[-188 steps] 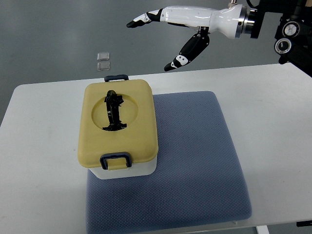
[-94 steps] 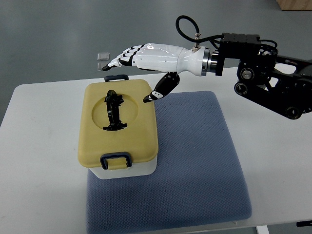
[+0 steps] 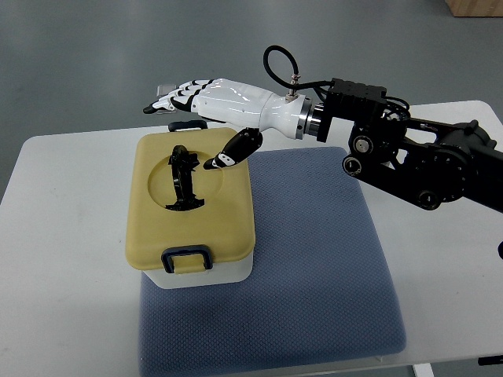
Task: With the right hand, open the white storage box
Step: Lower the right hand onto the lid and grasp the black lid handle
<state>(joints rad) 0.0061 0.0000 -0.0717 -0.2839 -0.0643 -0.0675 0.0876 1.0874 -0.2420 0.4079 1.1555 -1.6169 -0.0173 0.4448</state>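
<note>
A: The fingers (image 3: 169, 96) of the right hand (image 3: 206, 96) are stretched out flat, holding nothing, thumb above the lid

B: And the white storage box (image 3: 192, 212)?

A: On the blue mat (image 3: 314, 259) on the counter (image 3: 71, 259), yellow lid (image 3: 224, 212) on. Rigid plastic, probably light; take the black handle (image 3: 182, 179), likely after the dark latches

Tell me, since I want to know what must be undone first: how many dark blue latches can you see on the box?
2. One latch sits on the near short side of the yellow lid; the other is on the far side, under the right hand. Others may be hidden.
</note>
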